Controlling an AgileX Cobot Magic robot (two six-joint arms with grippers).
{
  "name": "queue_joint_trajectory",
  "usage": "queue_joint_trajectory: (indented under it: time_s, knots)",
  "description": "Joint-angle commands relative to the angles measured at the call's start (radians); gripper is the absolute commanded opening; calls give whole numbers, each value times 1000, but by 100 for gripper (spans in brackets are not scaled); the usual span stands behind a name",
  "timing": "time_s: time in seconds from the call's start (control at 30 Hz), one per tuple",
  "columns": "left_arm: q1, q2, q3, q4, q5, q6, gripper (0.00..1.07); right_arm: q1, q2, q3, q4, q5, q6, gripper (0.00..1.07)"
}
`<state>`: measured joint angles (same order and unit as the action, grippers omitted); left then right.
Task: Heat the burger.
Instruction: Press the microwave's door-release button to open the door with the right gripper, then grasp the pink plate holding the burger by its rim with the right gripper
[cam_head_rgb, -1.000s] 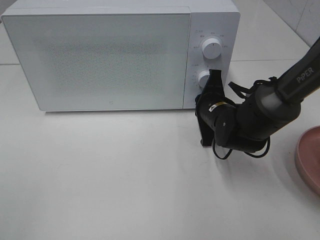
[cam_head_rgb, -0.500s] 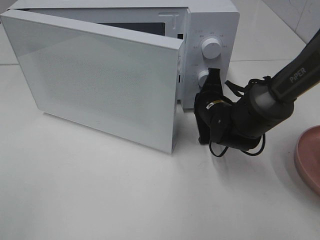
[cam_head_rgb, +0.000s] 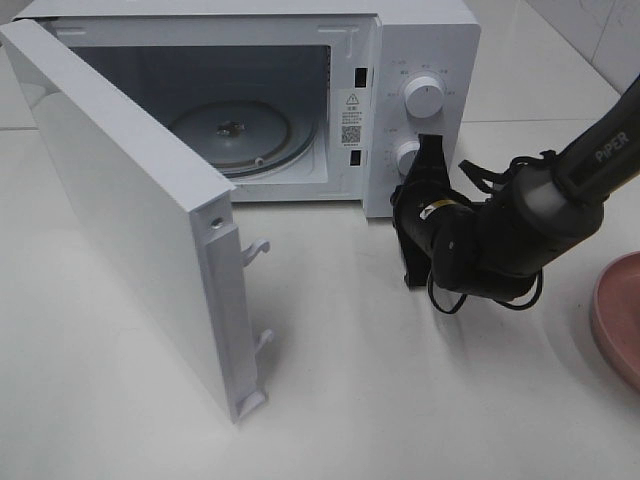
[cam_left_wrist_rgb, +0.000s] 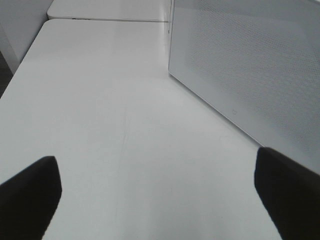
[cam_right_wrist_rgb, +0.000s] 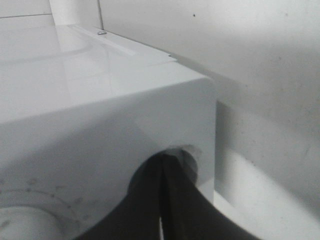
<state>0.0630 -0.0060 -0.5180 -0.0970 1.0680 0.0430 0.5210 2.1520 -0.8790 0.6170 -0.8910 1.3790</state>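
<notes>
The burger is out of view in every frame. The white microwave (cam_head_rgb: 420, 40) stands at the back with its door (cam_head_rgb: 120, 230) swung wide open to the left, showing the empty glass turntable (cam_head_rgb: 240, 135). My right gripper (cam_head_rgb: 428, 150) is shut, its tips against the control panel beside the lower knob (cam_head_rgb: 405, 155). In the right wrist view the closed fingers (cam_right_wrist_rgb: 162, 200) press on the microwave's front (cam_right_wrist_rgb: 100, 115). My left gripper (cam_left_wrist_rgb: 160, 200) is open and empty, low over the table, with the open door's outer face (cam_left_wrist_rgb: 250, 65) ahead of it.
A round pink plate (cam_head_rgb: 615, 315) lies at the right edge, partly cut off. The upper knob (cam_head_rgb: 422, 97) is above the right gripper. The open door juts far out over the table's front left. The right arm (cam_head_rgb: 520, 230) hangs in front of the microwave's right side.
The microwave door went from shut to wide open, swinging out to the left. The right gripper stayed by the lower knob, almost still.
</notes>
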Motion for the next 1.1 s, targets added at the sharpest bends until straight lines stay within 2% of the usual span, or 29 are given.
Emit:
queue_joint_trajectory:
  time_s: [0.03, 0.4, 0.83, 0.9, 1.03, 1.1]
  knots:
    - [-4, -18, 2, -1, 1, 2, 98, -18, -37, -4, -51, -69, 1, 0]
    - [-4, -18, 2, -1, 1, 2, 98, -18, -97, 69, -89, 90, -16, 0]
    - [-4, -18, 2, -1, 1, 2, 98, -18, -228, 182, -153, 258, -155, 0]
    - [-4, -18, 2, -1, 1, 2, 98, -20, -290, 220, -234, 320, -192, 1]
    - [-4, -18, 2, -1, 1, 2, 98, -20, -334, 236, -299, 414, -261, 1]
    - [-4, -18, 2, -1, 1, 2, 98, -20, -379, 236, -347, 540, -373, 1]
